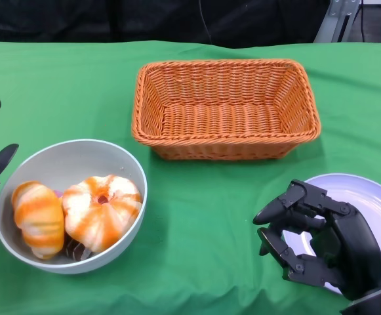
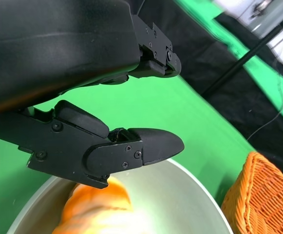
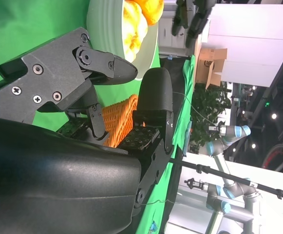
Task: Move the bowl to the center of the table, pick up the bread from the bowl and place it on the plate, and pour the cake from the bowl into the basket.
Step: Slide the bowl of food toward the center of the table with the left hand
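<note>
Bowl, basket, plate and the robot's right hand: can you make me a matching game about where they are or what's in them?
Things:
1. bowl
2. basket
3. plate
4. right hand

Clues:
A. woven, orange, nothing inside
B. pale, at the table's right edge, no food on the part that shows
C. grey, holding orange-striped pastries
D. black, hovering over the plate, holding nothing

Pairs: 1-C, 2-A, 3-B, 4-D

The left hand [image 2: 131,112], holding nothing, hovers over the bowl [image 2: 199,195] with bread [image 2: 97,209].
</note>
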Controlling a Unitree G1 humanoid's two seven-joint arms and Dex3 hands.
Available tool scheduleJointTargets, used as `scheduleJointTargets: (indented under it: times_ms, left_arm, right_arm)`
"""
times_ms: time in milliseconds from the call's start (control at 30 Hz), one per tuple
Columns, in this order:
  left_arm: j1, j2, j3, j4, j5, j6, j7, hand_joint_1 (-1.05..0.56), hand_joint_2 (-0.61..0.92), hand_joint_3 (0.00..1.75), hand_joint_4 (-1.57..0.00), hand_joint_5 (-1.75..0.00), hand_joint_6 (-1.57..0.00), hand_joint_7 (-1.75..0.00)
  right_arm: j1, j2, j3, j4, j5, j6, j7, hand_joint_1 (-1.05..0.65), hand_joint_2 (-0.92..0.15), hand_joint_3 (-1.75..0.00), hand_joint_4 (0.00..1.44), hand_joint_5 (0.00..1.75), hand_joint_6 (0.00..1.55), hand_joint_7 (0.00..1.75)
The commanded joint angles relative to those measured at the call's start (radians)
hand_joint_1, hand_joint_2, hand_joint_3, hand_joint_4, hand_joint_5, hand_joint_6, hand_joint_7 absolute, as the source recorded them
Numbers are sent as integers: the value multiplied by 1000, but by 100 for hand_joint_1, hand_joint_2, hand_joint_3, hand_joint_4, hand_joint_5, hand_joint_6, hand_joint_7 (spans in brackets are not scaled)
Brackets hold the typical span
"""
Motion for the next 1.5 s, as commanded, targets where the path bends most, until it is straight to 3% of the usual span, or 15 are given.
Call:
scheduleJointTargets:
  times_ms: [33, 200, 633, 1067, 1500]
  left_arm:
    - [-21, 8, 14, 12, -71, 55, -91, -68, 92, 69, -15, 0, -16, 0]
    - [-21, 5, 15, -36, -158, 211, -205, -64, 92, 71, -14, 0, -14, 0]
    - [-14, 32, 2, -184, -239, 513, -357, -62, 92, 67, -25, -6, -18, -1]
    - [-38, 112, -93, -236, -223, 634, -571, -59, 92, 63, -29, -5, -16, 0]
    - [-32, 113, -134, -279, -209, 696, -580, -56, 92, 64, -34, -6, -15, 0]
  right_arm:
    - [0, -1, -7, -3, 1, -11, -5, -19, -59, -78, 80, 146, 72, 113]
    - [0, -3, -7, -8, 11, -5, 2, -19, -59, -78, 78, 147, 71, 113]
    - [-2, -5, -10, -2, 8, -11, 1, -16, -59, -82, 78, 147, 72, 111]
    - [7, -3, -7, -25, -1, 8, -14, -17, -59, -80, 78, 147, 73, 111]
    - [8, -1, -6, -25, -11, 5, -20, -18, -60, -77, 77, 147, 72, 111]
